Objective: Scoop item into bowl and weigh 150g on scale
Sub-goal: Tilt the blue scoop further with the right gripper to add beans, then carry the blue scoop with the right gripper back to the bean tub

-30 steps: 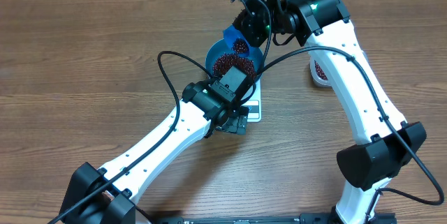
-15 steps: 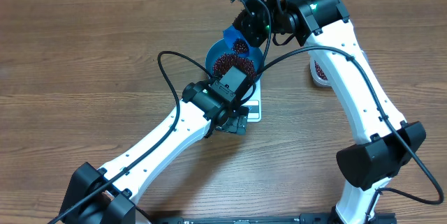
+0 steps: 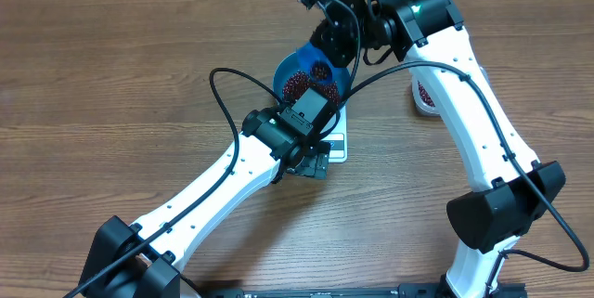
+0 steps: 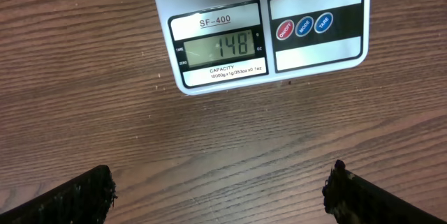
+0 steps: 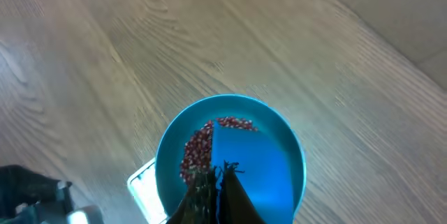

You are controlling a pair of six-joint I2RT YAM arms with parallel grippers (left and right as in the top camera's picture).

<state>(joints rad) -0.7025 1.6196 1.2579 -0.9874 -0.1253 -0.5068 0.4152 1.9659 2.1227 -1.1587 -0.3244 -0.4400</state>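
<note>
Wooden table [image 3: 111, 75], scale [image 4: 258, 32] cropped at top, scoop [image 5: 255, 165] covering half the bowl [image 5: 164, 155]

Model plate on the scale [image 4: 264, 42]: SF-400
Display [image 4: 222, 46]: 148 — that's how I read it from my left wrist
Under display: CAPACITY — finer line too small for me
Buttons [image 4: 304, 26]: ON/OFF, MODE, TARE

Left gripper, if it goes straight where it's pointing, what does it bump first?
Probably the bare wooden table, just short of the scale. The left gripper has open jaws framing only wood, though depth is unclear.
</note>
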